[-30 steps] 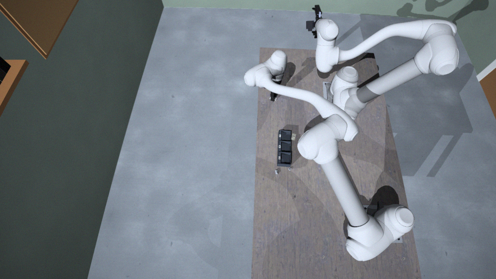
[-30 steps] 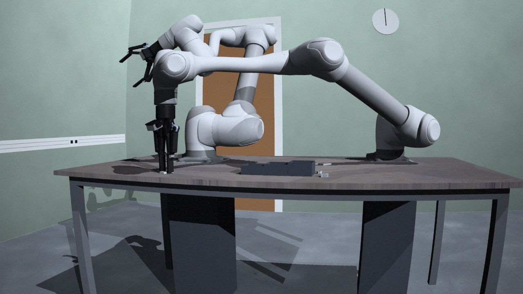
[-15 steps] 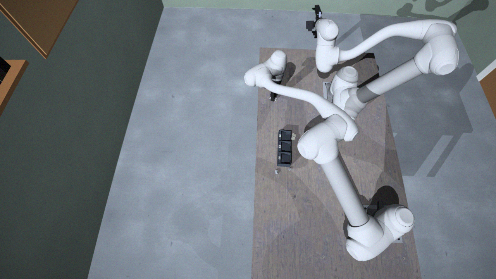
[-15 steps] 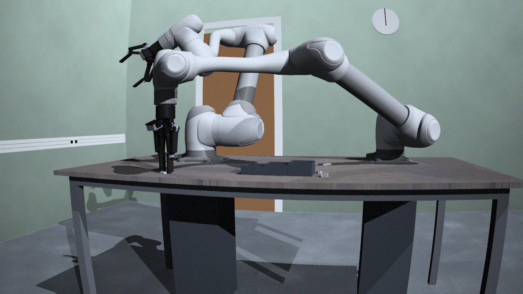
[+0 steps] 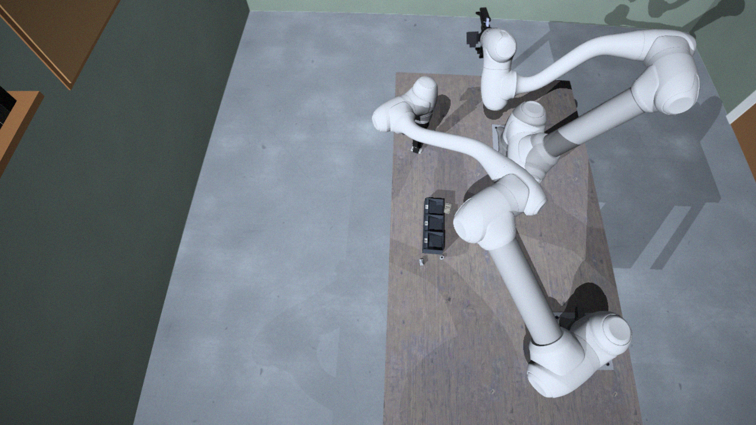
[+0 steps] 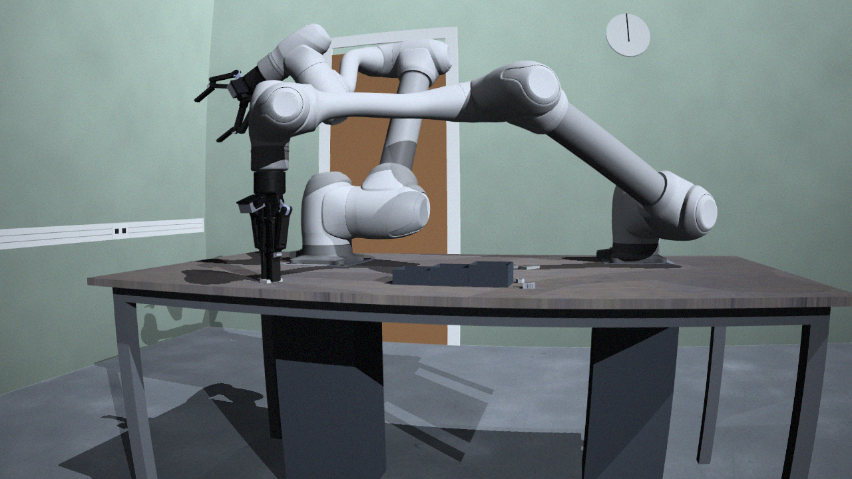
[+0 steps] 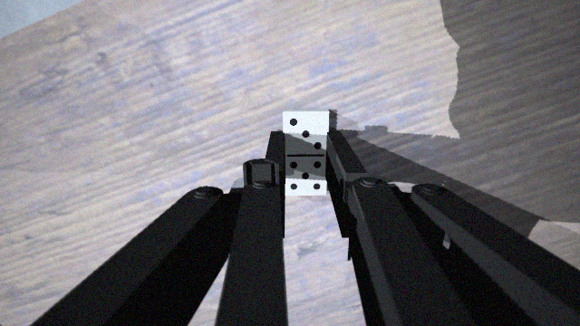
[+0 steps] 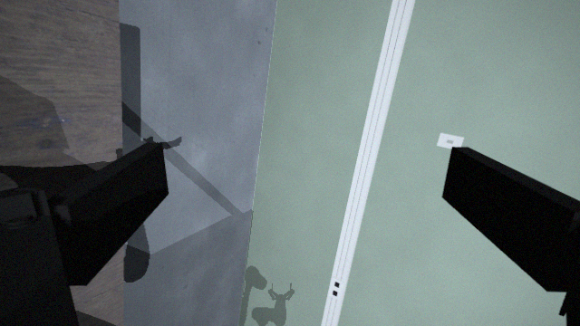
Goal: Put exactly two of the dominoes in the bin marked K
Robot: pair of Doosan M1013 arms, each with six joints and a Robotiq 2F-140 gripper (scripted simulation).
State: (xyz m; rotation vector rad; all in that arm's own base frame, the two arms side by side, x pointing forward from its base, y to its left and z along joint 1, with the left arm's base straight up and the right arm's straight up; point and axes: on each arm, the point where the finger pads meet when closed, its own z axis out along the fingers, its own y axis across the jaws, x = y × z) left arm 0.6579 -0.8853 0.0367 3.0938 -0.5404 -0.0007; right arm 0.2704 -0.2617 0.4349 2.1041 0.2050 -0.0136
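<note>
Our left pincer [image 5: 417, 147] [image 6: 271, 277] [image 7: 304, 153] is closed on a white rectangular domino [image 5: 411, 150] [image 6: 263, 280] [image 7: 305, 147] with black pips, one finger against each long side. We see it lying face up on the brown wooden table [image 5: 449, 317] [image 6: 655, 283] [image 7: 136, 91] [image 8: 59, 45], well apart from the row of dark bins [image 5: 433, 231] [image 6: 491, 275]. Its long axis runs up and down our left wrist view, slantwise across the wood grain, three-pip half pointing upward, five-pip half downward. Our right pincer [image 5: 481, 32] [image 6: 208, 120] [image 8: 306, 170] stands wide open in the air, gripping nothing.
</note>
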